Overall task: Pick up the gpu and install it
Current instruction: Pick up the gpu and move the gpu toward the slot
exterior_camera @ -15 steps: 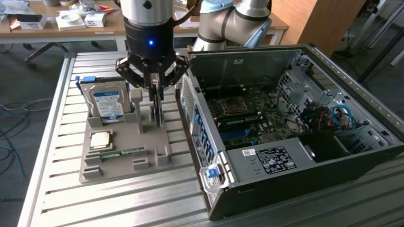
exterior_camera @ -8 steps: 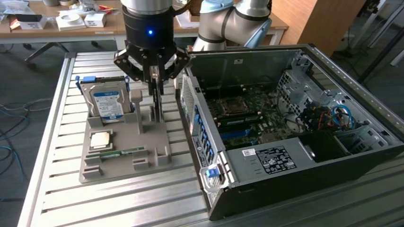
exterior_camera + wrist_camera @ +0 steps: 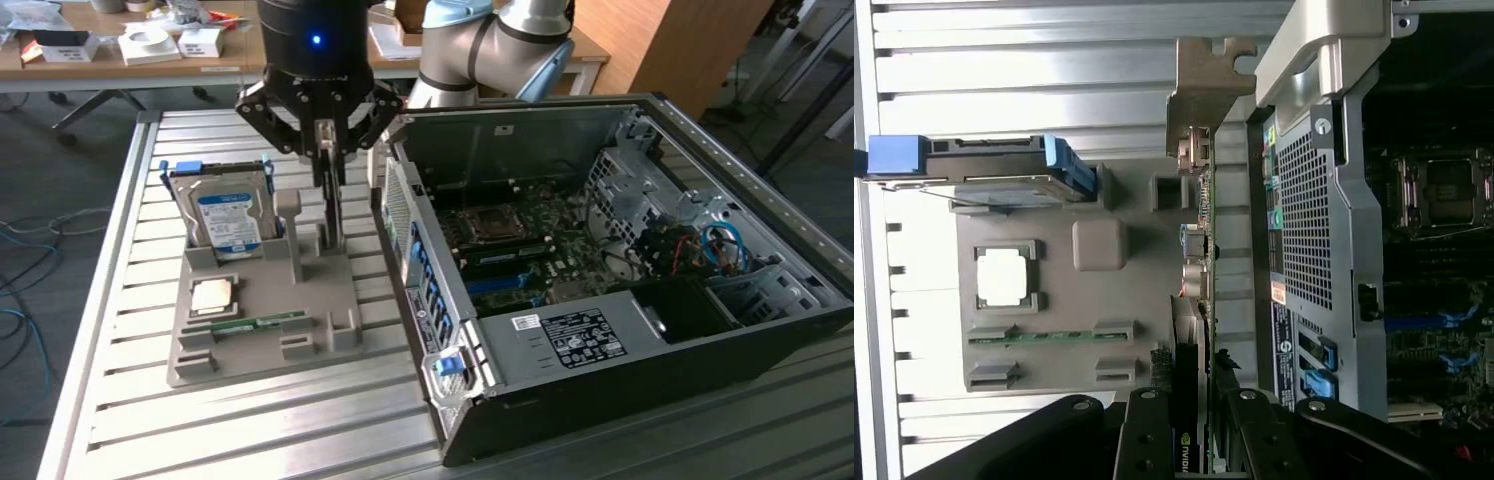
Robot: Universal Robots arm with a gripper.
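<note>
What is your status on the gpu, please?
Gripper shut on the gpu. It stands upright at the grey holder, not yet in the computer case. Nothing seen in the way.

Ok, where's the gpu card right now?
In the exterior view the gpu stands on edge in the jaws over the grey tray, between the hard drive and the open computer case.

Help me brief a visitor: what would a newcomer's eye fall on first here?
The black gripper grips the gpu, which stands on edge over the grey holder. On the exterior view's right lies the open computer case, its motherboard exposed; a blue-railed hard drive stands in the holder.
</note>
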